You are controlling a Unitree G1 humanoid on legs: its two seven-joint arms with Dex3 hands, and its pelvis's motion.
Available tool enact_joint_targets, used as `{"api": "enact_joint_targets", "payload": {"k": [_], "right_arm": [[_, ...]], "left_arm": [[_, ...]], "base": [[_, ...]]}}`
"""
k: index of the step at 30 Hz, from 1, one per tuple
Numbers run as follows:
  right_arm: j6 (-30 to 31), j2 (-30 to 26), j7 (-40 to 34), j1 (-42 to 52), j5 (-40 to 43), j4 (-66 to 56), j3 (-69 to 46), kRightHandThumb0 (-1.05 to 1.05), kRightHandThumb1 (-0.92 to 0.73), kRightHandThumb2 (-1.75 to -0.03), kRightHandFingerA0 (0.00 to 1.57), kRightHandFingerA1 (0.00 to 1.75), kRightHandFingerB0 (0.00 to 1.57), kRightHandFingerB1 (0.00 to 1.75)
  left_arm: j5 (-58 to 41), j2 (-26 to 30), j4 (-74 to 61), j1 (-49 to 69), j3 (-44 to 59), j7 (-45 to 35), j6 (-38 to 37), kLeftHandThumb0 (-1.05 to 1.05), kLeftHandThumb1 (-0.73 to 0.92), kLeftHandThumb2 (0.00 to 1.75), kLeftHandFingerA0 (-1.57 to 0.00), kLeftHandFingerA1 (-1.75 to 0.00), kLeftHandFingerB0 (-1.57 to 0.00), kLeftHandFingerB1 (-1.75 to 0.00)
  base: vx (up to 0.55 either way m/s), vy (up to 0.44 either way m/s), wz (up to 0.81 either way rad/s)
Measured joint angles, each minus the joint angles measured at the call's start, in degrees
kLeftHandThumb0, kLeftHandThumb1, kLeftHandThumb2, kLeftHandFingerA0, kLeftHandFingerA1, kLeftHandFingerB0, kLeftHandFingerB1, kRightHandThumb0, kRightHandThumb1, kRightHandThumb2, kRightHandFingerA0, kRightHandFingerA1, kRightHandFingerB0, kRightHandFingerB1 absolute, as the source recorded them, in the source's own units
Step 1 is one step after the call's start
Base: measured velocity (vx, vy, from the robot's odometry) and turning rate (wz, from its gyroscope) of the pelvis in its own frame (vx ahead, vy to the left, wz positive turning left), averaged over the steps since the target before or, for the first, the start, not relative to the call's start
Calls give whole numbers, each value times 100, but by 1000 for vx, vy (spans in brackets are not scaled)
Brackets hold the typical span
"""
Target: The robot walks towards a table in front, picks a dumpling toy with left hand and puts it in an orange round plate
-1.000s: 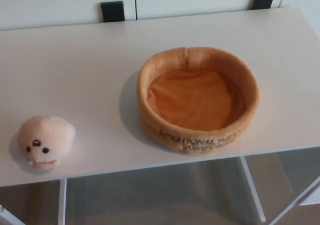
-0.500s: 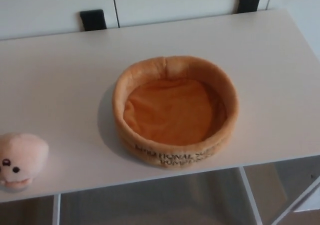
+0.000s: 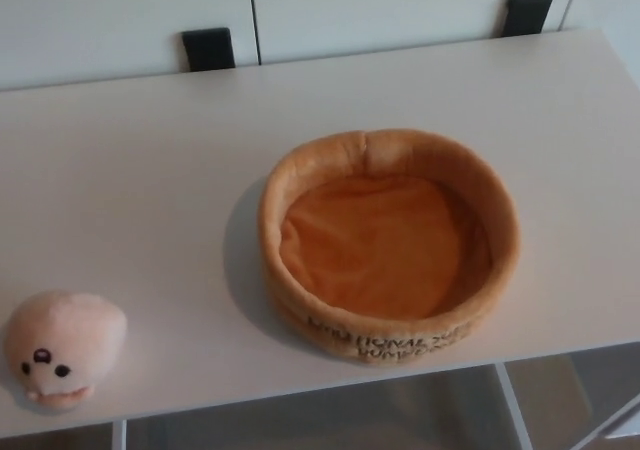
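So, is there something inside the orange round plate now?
No, the orange round plate is empty: only its orange fabric bottom shows. The near wall hides a thin strip of the bottom. The dumpling toy lies apart on the table.

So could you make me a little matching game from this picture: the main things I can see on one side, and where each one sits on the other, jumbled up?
Things:
1. pale pink plush dumpling toy with a little face
2. round orange plush plate with black lettering
3. two black brackets
4. white table

Places or states:
A. at the table's far edge, against the white cabinet doors
B. near the front left corner of the table
C. empty, right of the middle of the table
D. underneath everything else

Pairs: 1-B, 2-C, 3-A, 4-D
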Motion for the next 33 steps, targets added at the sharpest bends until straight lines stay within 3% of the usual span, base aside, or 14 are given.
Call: {"api": "enact_joint_targets", "payload": {"k": [2, 3, 6, 7, 8, 9, 11, 18, 19, 20, 21, 22, 32, 33], "right_arm": [[1, 0, -8, 0, -1, 6, 2, -25, -60, -57, 91, 72, 50, 46], [2, 0, -9, -2, -1, 10, 1, -27, -59, -58, 92, 71, 50, 45], [17, -1, -9, -40, 1, 69, -9, -27, -59, -58, 92, 71, 50, 45], [24, -1, -9, -56, 2, 97, -15, -27, -59, -58, 94, 72, 50, 45], [27, -1, -9, -63, 2, 108, -17, -27, -59, -58, 94, 72, 50, 45], [30, -1, -8, -71, 2, 121, -24, -26, -59, -58, 95, 73, 50, 46], [35, -1, -7, -88, 5, 137, -33, -25, -59, -58, 92, 72, 49, 46], [39, 3, -7, -108, 33, 148, -49, -25, -58, -57, 93, 73, 49, 45], [39, 3, -7, -107, 37, 151, -53, -25, -58, -57, 88, 74, 51, 47], [39, 4, -5, -96, 53, 167, -70, -25, -60, -57, 85, 68, 51, 45], [38, 4, -5, -80, 63, 178, -88, -25, -60, -57, 85, 68, 51, 45], [38, 3, -5, -72, 66, 179, -93, -24, -59, -57, 86, 68, 50, 46], [38, 2, -7, -61, 54, 183, -78, -28, -60, -58, 95, 69, 50, 45], [37, 2, -7, -61, 54, 183, -77, -26, -61, -58, 93, 71, 49, 45]], "left_arm": [[-1, -14, -3, 20, 0, -5, 0, -49, 58, 84, -67, -159, -30, -42], [-1, -18, -1, 20, 0, -5, 0, -57, 48, 103, -100, -122, -23, -56], [-1, -28, 6, 13, 2, -13, 0, -57, 48, 103, -100, -122, -23, -56], [-2, -30, 6, 13, 3, -19, -1, -48, 66, 81, -59, -136, -29, -41], [-2, -31, 6, 13, 3, -22, -1, -48, 66, 81, -59, -136, -29, -41], [7, -30, -3, 14, -25, -13, -13, -51, 70, 74, -83, -160, -32, -40], [46, -29, -34, 16, -102, 30, -75, -54, 69, 70, -95, -163, -29, -39], [124, -28, -287, 20, -260, 119, -251, -47, 66, 79, -68, -153, -29, -37], [130, -27, -310, 32, -279, 120, -260, -49, 68, 80, -64, -164, -27, -37], [165, -21, -393, 75, -340, 121, -292, -50, 68, 73, -46, -120, -26, -40], [208, 2, -505, 153, -418, 118, -318, -50, 68, 73, -46, -120, -26, -40], [233, 23, -601, 214, -463, 115, -335, -50, 71, 71, -34, -92, -26, -43], [322, 240, -2855, 1590, -586, 88, -467, -47, 78, 65, -21, -80, -23, -36], [322, 239, -2988, 1673, -579, 89, -475, -47, 80, 64, -19, -65, -20, -34]], "base": [[0, 0, 0], [0, 0, 0], [0, 0, 0], [0, 0, 0], [0, 0, 0], [0, 0, 0], [0, 0, 0], [0, 0, 0], [0, 0, 0], [0, 0, 0], [0, 0, 0], [0, 0, 0], [0, 0, 0], [0, 0, 0]]}}
